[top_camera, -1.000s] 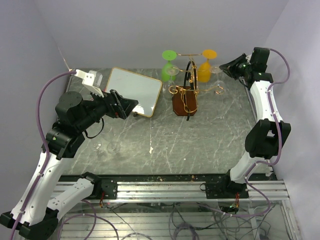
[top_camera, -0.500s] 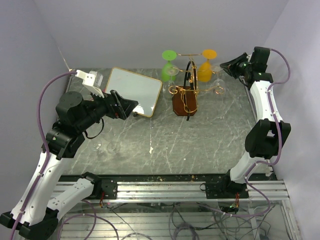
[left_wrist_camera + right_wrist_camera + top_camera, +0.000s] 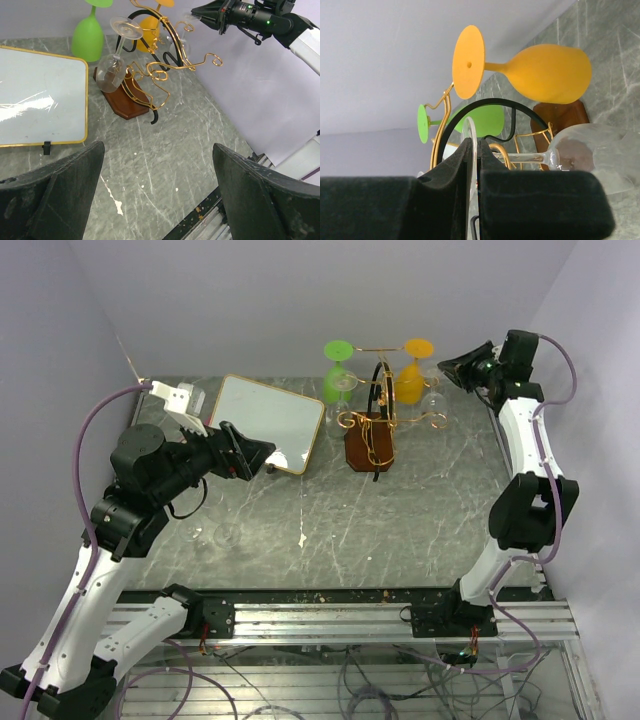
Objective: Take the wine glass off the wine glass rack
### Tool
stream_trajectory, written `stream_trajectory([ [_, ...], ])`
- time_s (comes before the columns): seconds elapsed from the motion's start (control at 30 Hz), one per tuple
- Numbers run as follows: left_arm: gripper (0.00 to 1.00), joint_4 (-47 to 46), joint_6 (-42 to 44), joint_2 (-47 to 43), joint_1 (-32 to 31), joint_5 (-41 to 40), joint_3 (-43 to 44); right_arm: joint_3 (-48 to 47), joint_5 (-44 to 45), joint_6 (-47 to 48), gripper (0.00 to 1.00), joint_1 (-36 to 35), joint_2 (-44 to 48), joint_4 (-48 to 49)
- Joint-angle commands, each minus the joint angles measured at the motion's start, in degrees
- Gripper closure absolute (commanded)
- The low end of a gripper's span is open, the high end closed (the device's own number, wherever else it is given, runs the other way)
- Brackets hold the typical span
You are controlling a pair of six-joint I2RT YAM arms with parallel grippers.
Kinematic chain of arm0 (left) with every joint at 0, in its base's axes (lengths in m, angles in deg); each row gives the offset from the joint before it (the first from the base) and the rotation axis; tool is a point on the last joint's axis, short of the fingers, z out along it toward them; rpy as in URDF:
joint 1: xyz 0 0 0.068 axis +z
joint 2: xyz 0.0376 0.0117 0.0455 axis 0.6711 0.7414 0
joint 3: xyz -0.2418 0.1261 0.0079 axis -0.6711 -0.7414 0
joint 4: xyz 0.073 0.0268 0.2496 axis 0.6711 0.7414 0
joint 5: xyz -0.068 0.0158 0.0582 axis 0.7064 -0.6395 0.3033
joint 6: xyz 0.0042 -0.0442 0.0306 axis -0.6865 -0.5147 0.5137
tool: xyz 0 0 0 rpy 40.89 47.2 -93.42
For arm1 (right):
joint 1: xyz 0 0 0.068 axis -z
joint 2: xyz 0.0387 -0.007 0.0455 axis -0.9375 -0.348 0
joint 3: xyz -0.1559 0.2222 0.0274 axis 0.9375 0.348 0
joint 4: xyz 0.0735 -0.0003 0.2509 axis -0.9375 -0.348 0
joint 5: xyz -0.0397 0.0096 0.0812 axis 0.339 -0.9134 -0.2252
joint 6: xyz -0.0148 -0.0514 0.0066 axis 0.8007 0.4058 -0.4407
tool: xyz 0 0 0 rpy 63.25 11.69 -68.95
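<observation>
Right fingers on the clear glass's foot, glass hanging on the rack

Right fingers (image 3: pixel 540 200) look pinched on the thin foot disc of the clear wine glass (image 3: pixel 585 155), which hangs foot-up off the right-hand scroll arm of the wine glass rack (image 3: pixel 368 445), upper middle of the top view at the back of the desk (image 3: pixel 420 510). An orange glass (image 3: pixel 545 72) and a green glass (image 3: pixel 475 120) hang upside down up top, and a second clear glass (image 3: pixel 110 72) is on the rack's other side. Left fingers (image 3: pixel 55 195) are spread wide with nothing in them, hovering mid-left beside the gold-framed whiteboard (image 3: pixel 35 100).
</observation>
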Motion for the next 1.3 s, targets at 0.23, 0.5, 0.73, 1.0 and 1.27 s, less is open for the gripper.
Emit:
stream_trajectory([
  [0.23, 0.01, 0.33, 0.62, -0.85, -0.05, -0.57, 1.96, -6.76, -4.1, -0.9, 1.0, -2.88, -3.14, 1.3],
  [0.5, 0.0, 0.41, 0.41, -0.77, -0.05, -0.18, 1.85, -2.55, -5.12, -1.98, 1.0, -4.88, 0.98, 2.49],
  [0.73, 0.0, -0.26, -0.26, -0.39, -0.05, 0.58, 1.26, 3.93, -2.74, -2.36, 1.0, -4.96, 7.35, 2.96],
  [1.0, 0.0, -0.35, -0.86, -0.2, -0.05, 1.21, 1.44, 7.22, 8.03, 0.22, 1.0, -4.57, 13.14, -0.47],
  [1.27, 0.0, 0.42, -1.17, -0.38, -0.05, 0.95, 1.77, 6.96, 23.08, 6.27, 1.0, -3.81, 18.7, -4.04],
])
